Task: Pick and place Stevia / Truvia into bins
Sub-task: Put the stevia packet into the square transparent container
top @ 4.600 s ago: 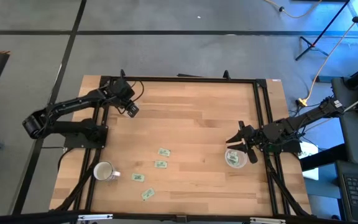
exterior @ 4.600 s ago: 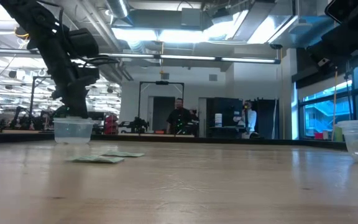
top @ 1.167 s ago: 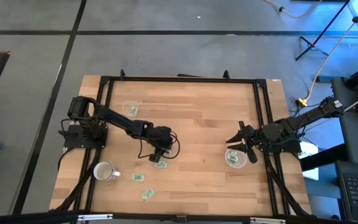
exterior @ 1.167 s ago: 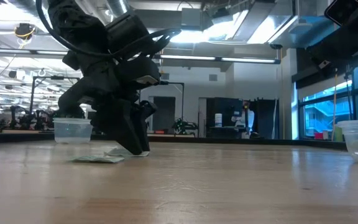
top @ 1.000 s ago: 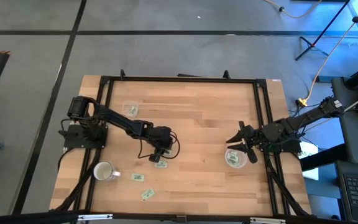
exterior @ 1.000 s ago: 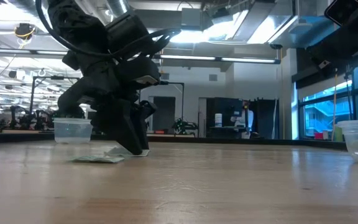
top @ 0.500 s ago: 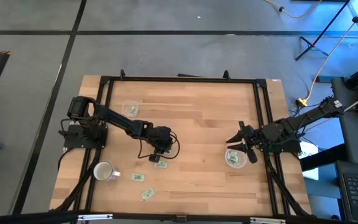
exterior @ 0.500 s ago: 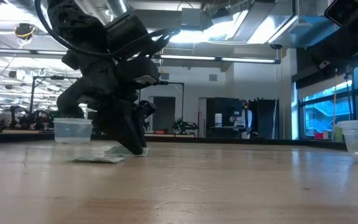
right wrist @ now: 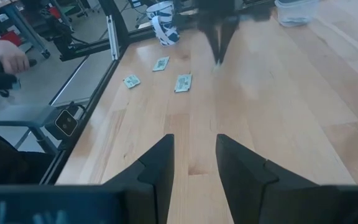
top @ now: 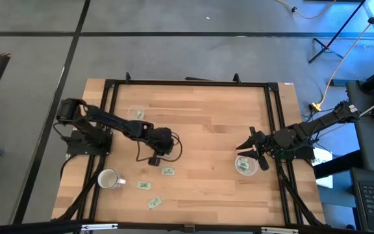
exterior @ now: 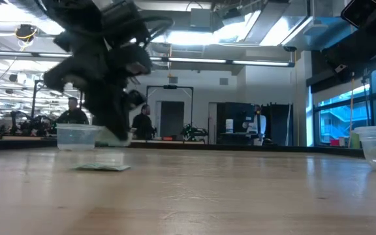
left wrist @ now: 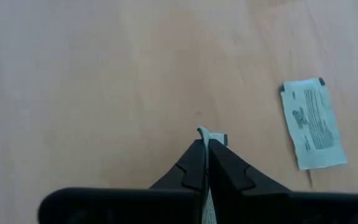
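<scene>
**Left arm reaching to mid-surface, right arm parked at the edge**

The left arm stretches from its base at the left side of the surface out toward the middle, its links nearly in a line. The left gripper [top: 154, 160] points downward just above the surface [top: 206, 123]; in its own wrist view its jaws are pressed together, pinching a Stevia sachet [left wrist: 211, 135] whose pale corner pokes out beyond the tips. In the low view this arm is a dark, blurred mass.

The right arm lies folded low along the right edge, and the right gripper [top: 247, 145] waits there with its jaws apart.
</scene>
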Available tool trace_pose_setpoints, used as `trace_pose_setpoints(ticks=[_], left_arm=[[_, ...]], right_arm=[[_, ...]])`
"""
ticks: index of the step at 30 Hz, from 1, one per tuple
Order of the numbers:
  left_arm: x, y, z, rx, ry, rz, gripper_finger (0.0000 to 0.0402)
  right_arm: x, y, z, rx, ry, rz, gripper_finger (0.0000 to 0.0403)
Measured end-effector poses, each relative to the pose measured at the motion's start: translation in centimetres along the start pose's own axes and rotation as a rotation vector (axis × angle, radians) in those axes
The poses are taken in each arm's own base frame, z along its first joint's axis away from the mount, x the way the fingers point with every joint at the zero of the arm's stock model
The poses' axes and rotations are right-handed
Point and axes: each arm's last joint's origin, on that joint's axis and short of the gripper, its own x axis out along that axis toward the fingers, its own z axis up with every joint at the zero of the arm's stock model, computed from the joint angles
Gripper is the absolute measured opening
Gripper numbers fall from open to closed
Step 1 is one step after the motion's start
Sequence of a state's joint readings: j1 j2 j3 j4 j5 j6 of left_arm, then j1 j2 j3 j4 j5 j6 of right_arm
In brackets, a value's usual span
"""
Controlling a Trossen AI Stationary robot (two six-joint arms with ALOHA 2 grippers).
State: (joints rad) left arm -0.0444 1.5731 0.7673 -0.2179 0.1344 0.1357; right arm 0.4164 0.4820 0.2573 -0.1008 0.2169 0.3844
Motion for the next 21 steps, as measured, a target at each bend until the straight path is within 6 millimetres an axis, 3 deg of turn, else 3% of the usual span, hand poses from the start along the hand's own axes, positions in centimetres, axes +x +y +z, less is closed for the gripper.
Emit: trace_pose_setpoints(ticks=[5,11,16,21], left_arm=[[-4.5,1.1,0.0,-0.127,-0.039,0.116,0.0008],[-9.4,2.3,-1.6,-0.215,-0.014,0.347,0.0009],[-12.1,3.1,-3.5,-0.333,0.038,0.521,0.0011],[-13.0,4.1,-5.9,-0.474,0.022,0.594,0.0006]], right_arm=[[0.0,0.0,0.0,0.0,0.0,0.0,0.0123],[0.0,0.0,0.0,0.0,-0.001,0.0,0.0123],[0.0,0.0,0.0,0.001,-0.001,0.0,0.0123],[0.0,0.0,0.0,0.0,0.0,0.0,0.0123]])
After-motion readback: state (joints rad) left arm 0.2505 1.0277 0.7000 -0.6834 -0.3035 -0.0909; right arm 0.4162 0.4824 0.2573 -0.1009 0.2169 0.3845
